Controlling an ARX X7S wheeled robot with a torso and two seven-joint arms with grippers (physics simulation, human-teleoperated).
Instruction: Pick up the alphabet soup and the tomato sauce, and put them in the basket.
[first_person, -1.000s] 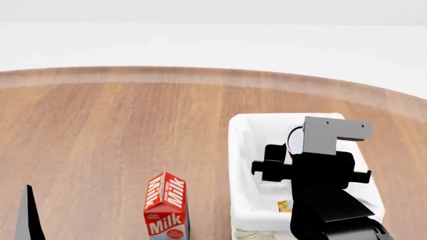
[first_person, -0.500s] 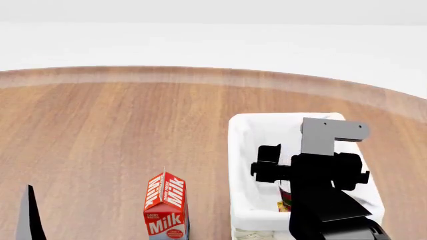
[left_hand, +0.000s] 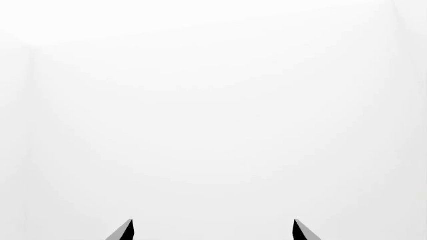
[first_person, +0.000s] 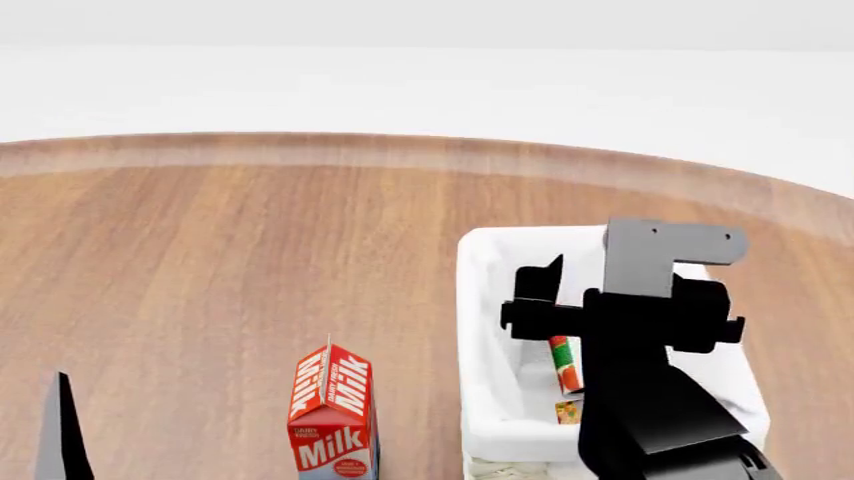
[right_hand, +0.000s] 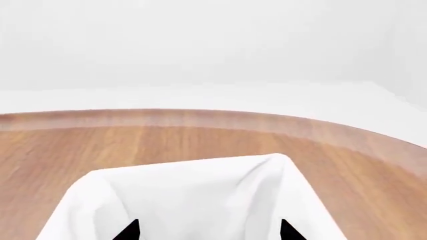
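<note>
Tomato sauce (first_person: 566, 362) lay on its side inside the basket (first_person: 478, 300), just beyond a glimpse of the alphabet soup (first_person: 570, 412) near the basket's near wall. Above them hung the right gripper (right_hand: 208, 231), its jaws spread wide and holding nothing. Only the two tips of the left gripper (left_hand: 212, 231) showed, set well apart against blank white. To the left of the basket, a milk carton (first_person: 331, 412) stood upright on the wooden table (first_person: 240, 260).

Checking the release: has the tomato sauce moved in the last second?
Yes. The tomato sauce has dropped from the right pincer and lies lower in the basket, near its front wall.
</note>
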